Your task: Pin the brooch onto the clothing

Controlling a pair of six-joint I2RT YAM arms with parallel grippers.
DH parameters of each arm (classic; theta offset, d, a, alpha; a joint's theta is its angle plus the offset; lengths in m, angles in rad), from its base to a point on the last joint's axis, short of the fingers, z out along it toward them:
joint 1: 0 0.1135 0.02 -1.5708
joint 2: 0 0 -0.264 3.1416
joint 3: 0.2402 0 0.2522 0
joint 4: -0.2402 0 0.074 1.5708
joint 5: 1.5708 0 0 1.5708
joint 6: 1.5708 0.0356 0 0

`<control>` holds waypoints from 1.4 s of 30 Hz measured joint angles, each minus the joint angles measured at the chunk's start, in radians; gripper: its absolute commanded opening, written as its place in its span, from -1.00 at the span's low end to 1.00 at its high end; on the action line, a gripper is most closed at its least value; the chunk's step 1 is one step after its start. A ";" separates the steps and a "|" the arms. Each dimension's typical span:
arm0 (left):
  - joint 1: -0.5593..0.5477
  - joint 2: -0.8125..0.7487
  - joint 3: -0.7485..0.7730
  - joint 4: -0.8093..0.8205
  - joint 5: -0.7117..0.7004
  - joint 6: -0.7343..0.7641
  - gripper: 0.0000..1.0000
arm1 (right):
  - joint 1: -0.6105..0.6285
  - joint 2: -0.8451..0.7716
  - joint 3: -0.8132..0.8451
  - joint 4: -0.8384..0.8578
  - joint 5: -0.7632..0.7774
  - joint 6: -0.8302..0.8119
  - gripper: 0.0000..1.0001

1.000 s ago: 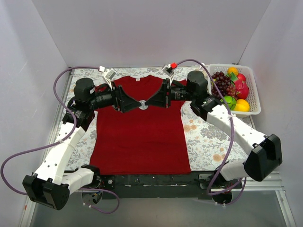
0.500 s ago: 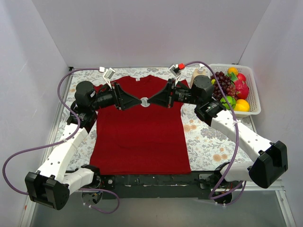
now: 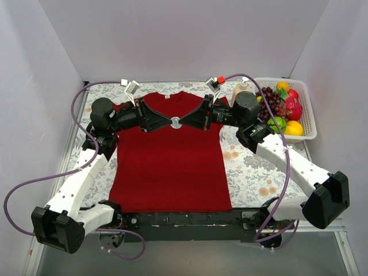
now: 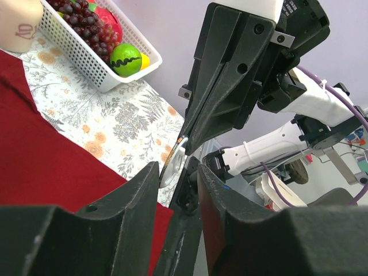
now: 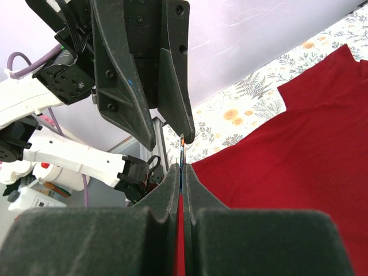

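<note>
The clothing (image 3: 169,167), a dark red T-shirt, lies flat on the flowered table and shows in both wrist views (image 4: 34,149) (image 5: 287,149). Above its chest both grippers meet tip to tip. My right gripper (image 3: 180,121) (image 5: 181,168) is shut on the brooch (image 3: 175,121), a small pale disc seen edge-on (image 5: 182,150). My left gripper (image 3: 170,121) (image 4: 172,169) has its jaws drawn in on either side of the brooch (image 4: 174,167) and the right gripper's fingertip. A gap still shows between them, and whether they press on the disc is not visible.
At the back right stands a white basket (image 3: 305,109) (image 4: 86,63) of fruit, with a pale bottle (image 3: 240,89) beside it. Purple cables loop off both arms. The enclosure's white walls ring the table.
Both grippers have shifted slightly toward the collar with the brooch between them. The left gripper's jaws have narrowed around the brooch. The right gripper has stayed shut.
</note>
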 measured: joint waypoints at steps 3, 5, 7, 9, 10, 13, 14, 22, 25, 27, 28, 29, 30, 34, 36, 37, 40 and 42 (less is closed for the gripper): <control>0.000 0.005 -0.001 0.002 0.003 0.000 -0.17 | 0.000 -0.003 0.000 0.000 0.005 0.000 -0.97; 0.000 0.012 -0.002 0.006 0.007 -0.001 -0.17 | 0.000 -0.007 0.000 0.002 0.010 0.001 -0.97; -0.001 0.021 -0.004 0.007 0.009 -0.004 -0.17 | 0.000 -0.010 0.000 0.003 0.014 0.004 -0.97; -0.001 0.027 -0.004 0.007 0.010 -0.003 -0.27 | 0.000 -0.011 0.000 0.003 0.015 0.007 -0.97; -0.001 0.029 -0.004 0.007 0.010 -0.004 -0.31 | 0.000 -0.010 0.000 0.003 0.015 0.008 -0.97; -0.001 0.035 -0.004 0.007 0.011 -0.005 -0.45 | 0.000 -0.010 0.000 0.003 0.015 0.013 -0.97; -0.001 0.035 -0.004 0.007 0.011 -0.005 -0.49 | 0.000 -0.010 0.000 0.003 0.015 0.014 -0.97; -0.014 0.045 -0.004 0.019 0.031 -0.002 -1.00 | 0.000 -0.010 0.000 0.006 0.023 0.023 -0.97; -0.019 0.044 -0.004 0.026 0.030 0.002 -1.00 | -0.003 -0.011 0.000 0.008 0.024 0.027 -0.56; -0.019 0.042 -0.004 0.026 0.028 0.002 -1.00 | -0.003 -0.011 0.000 0.009 0.024 0.032 0.06; -0.020 0.040 -0.004 0.025 0.025 0.003 -1.00 | -0.003 -0.011 0.000 0.010 0.025 0.039 0.25; -0.021 0.037 -0.004 0.023 0.019 0.006 -1.00 | -0.003 -0.011 0.000 0.012 0.025 0.039 0.31; -0.021 0.034 -0.004 0.019 0.014 0.010 -1.00 | -0.003 -0.011 0.000 0.018 0.024 0.039 0.36; -0.023 0.014 -0.003 -0.006 -0.003 0.034 -1.00 | -0.002 -0.019 0.000 0.030 0.023 0.038 0.73; -0.023 0.005 -0.003 -0.021 -0.008 0.049 -1.00 | -0.002 -0.021 0.000 0.034 0.019 0.037 0.73; -0.023 -0.001 -0.003 -0.030 -0.011 0.057 -1.00 | -0.002 -0.021 0.000 0.034 0.017 0.037 0.73; -0.023 -0.013 0.001 -0.053 -0.016 0.084 -1.00 | -0.002 -0.019 0.000 0.033 0.006 0.042 0.70; -0.023 -0.019 0.009 -0.076 -0.018 0.105 -1.00 | -0.002 -0.012 0.001 0.033 -0.003 0.044 0.68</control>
